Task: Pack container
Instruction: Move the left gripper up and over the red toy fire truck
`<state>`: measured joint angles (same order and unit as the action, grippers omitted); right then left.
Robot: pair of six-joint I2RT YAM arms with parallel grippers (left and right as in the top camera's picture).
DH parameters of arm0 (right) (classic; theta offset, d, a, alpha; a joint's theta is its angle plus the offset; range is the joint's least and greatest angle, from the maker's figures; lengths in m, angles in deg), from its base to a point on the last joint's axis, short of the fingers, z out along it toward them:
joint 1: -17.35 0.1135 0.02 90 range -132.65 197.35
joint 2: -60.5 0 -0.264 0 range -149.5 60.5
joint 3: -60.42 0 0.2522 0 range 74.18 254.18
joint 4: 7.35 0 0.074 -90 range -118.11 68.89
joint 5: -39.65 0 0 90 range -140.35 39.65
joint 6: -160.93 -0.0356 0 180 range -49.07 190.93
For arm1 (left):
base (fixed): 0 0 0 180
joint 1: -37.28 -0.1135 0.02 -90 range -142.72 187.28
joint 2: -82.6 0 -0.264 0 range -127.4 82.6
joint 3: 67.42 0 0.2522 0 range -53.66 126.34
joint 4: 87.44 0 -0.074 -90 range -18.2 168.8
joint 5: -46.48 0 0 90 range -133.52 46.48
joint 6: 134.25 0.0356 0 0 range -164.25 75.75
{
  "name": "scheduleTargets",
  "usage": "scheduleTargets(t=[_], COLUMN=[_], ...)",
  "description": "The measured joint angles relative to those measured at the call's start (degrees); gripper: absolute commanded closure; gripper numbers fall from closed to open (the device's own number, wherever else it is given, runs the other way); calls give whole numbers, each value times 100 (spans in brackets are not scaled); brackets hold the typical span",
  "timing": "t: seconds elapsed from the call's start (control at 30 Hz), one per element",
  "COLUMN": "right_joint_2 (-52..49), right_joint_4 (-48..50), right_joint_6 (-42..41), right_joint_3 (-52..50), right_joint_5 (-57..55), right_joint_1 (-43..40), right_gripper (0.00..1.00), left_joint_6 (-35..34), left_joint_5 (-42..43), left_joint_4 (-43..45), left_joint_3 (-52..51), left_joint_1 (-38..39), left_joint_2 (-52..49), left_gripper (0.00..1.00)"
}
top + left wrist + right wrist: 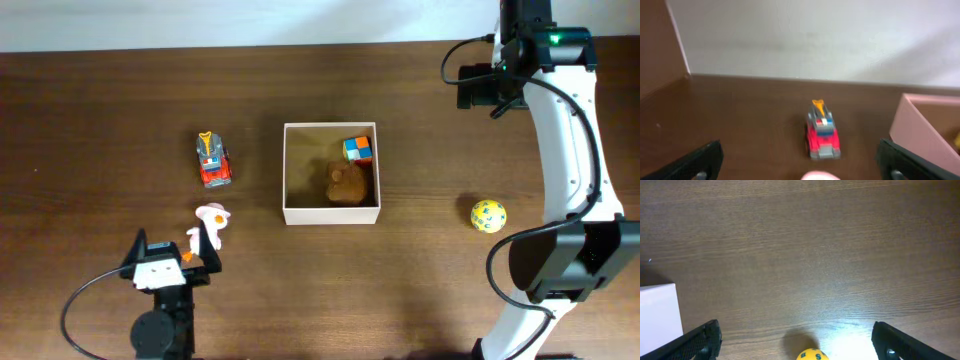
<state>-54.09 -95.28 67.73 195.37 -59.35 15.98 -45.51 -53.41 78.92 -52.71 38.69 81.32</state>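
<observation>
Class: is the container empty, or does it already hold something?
Partly filled: the container holds a multicoloured cube and a brown lump, with room left beside them.

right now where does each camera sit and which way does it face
overhead: fixed above the table, looking down at the container; left arm, right arm show.
left wrist: low on its arm, facing the fire truck and wall; open left gripper at bottom corners.
right wrist: on its arm, looking down on the table, yellow ball at bottom edge; open right gripper shows.
shared: both wrist views catch part of the container.
</observation>
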Motion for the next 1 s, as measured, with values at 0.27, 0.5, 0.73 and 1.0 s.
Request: scheduleTargets(t=[0.27, 0.5, 0.73, 1.0], right_joint_2=[0, 0, 0, 0], right_joint_4=[0, 4, 4, 2], right_joint_6=[0, 2, -2, -2], right_joint_3=[0, 0, 0, 0], right_joint_5=[-2, 0, -2, -2], right_joint_1=[0, 0, 0, 0], right_gripper=[1, 1, 1, 1], left_joint_6=[26, 763, 1045, 1132], left_joint_5=[-337, -708, -752, -680], left_joint_4=[94, 365, -365, -1196], left_joint_3=[664, 3067, 5694, 7619], left_joint_1=[0, -26, -26, -11], left_joint_2=[-625, -2911, -5805, -8786], left_gripper=[1, 1, 1, 1])
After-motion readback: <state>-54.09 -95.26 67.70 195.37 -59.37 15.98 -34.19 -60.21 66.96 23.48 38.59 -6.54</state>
